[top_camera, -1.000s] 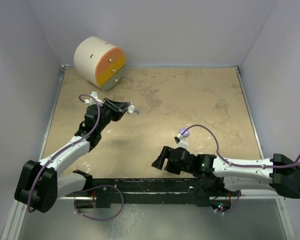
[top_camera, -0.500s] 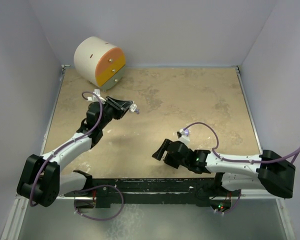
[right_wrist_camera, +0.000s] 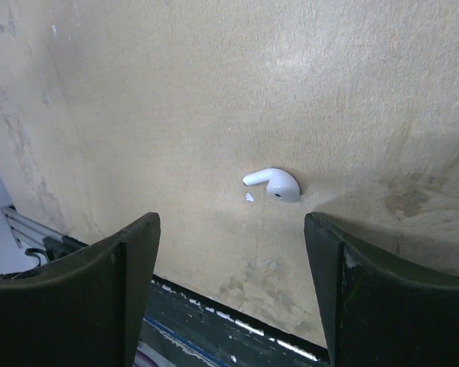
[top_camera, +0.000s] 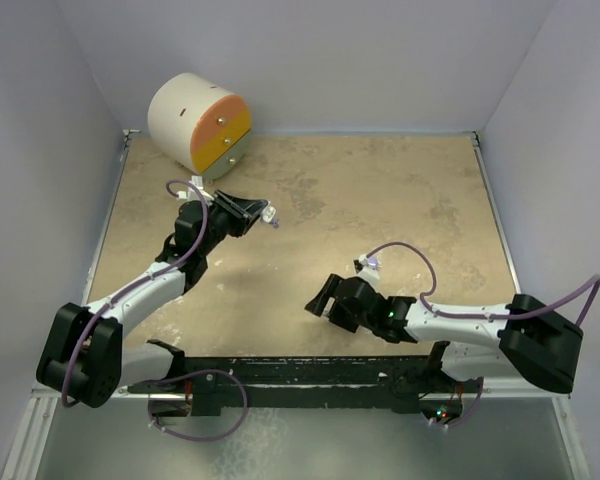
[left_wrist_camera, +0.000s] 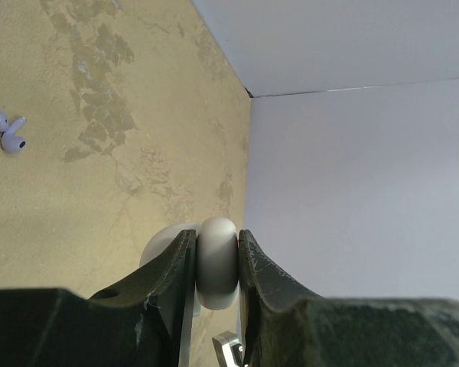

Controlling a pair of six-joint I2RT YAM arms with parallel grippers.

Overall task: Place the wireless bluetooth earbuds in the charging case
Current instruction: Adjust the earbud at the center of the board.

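White earbud loose on the table close to its near edge; charging case up in the left gripper.

The earbud lies on its side, stem pointing away from the bud, with a tiny white fleck just beside it. In the right wrist view it sits between the two fingers of the right gripper, which stand wide apart with nothing in them. Two more pale earbuds lie together on the bare table, well apart from the case. The left gripper, toward the far left part of the table, is clamped on the rounded white case, seen edge-on. A white drum with an orange and yellow face stands at the far left corner.
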